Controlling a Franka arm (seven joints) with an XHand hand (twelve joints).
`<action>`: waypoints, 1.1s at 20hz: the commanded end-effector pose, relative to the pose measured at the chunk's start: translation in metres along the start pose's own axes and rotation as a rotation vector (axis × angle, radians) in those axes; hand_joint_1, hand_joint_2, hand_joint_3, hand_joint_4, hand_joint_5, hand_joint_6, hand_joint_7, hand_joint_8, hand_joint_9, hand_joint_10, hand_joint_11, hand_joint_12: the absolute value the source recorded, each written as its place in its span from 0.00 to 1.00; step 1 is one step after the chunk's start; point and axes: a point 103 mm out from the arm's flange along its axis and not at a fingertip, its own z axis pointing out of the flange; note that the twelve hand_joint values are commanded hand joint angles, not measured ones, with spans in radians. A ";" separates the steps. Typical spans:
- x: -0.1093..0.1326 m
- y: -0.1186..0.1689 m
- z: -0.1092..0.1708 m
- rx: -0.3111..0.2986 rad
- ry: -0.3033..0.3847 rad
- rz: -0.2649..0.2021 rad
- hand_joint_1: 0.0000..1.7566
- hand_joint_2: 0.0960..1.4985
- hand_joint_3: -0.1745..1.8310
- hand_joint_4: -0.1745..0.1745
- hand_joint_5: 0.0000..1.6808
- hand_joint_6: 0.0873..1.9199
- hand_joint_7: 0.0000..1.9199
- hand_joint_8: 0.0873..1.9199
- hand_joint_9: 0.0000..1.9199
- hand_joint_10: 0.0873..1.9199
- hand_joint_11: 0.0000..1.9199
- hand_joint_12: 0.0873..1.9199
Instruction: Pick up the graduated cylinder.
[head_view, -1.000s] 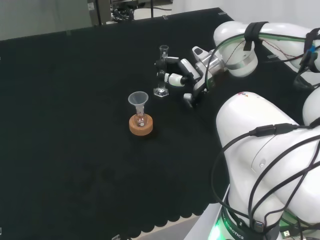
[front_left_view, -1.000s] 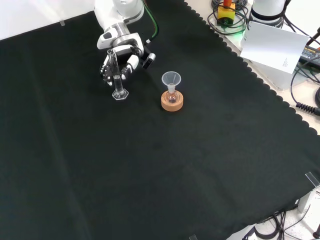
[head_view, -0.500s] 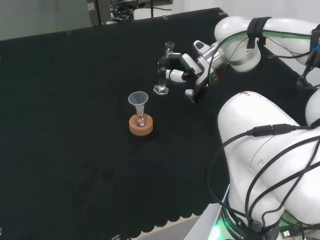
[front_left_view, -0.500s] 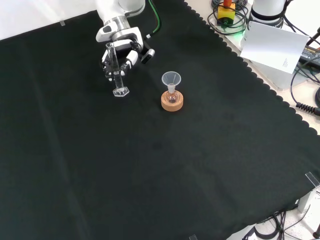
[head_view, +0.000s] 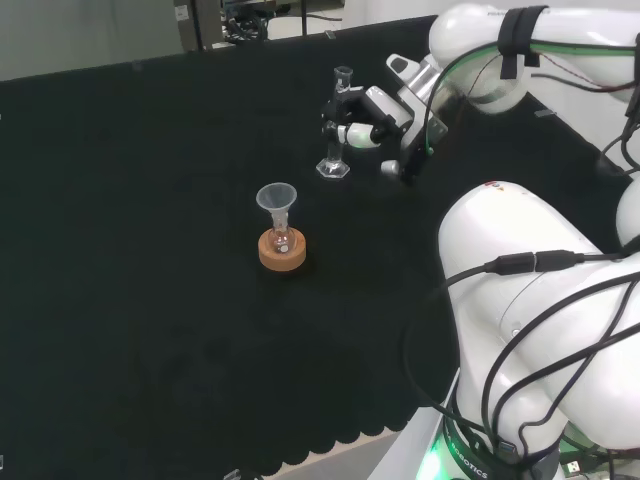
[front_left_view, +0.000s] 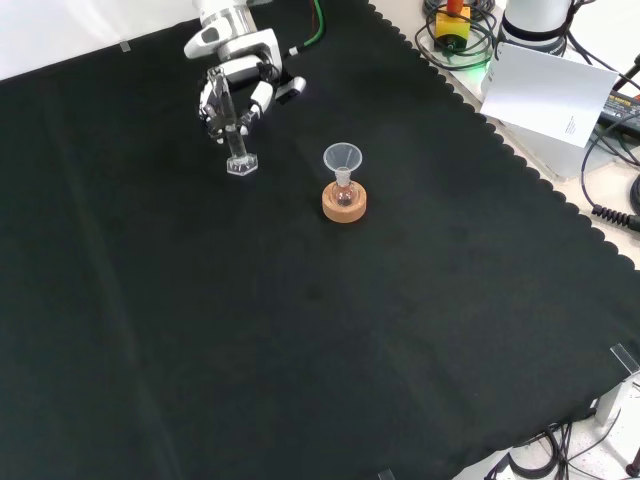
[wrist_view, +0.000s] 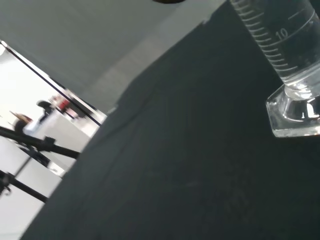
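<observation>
Glass: one graduated cylinder (front_left_view: 236, 135), one funnel (front_left_view: 342, 159), one small flask.

In your wrist view the graduated cylinder (wrist_view: 287, 55) is cut off at the picture's edge, so you see just its lower tube and its base, and the room behind is blurred past telling. In the head view the hand (head_view: 372, 115) covers the middle of the cylinder's tube, and you cannot tell whether its base touches the cloth (head_view: 150, 200) or hangs just above it. The flask (head_view: 281, 240) under the funnel (head_view: 276, 201) is too small and clear for you to tell what it holds.
</observation>
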 end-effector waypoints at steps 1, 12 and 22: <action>0.030 -0.018 -0.031 0.095 -0.193 0.029 0.71 0.74 0.09 0.00 0.55 0.54 0.50 0.53 0.69 0.06 0.54 0.47; 0.069 -0.066 -0.044 0.208 -0.323 0.043 0.71 0.74 0.09 0.00 0.56 0.53 0.50 0.52 0.70 0.05 0.56 0.46; 0.090 -0.121 -0.046 0.313 -0.418 0.069 0.71 0.74 0.09 0.00 0.56 0.52 0.51 0.52 0.70 0.04 0.57 0.45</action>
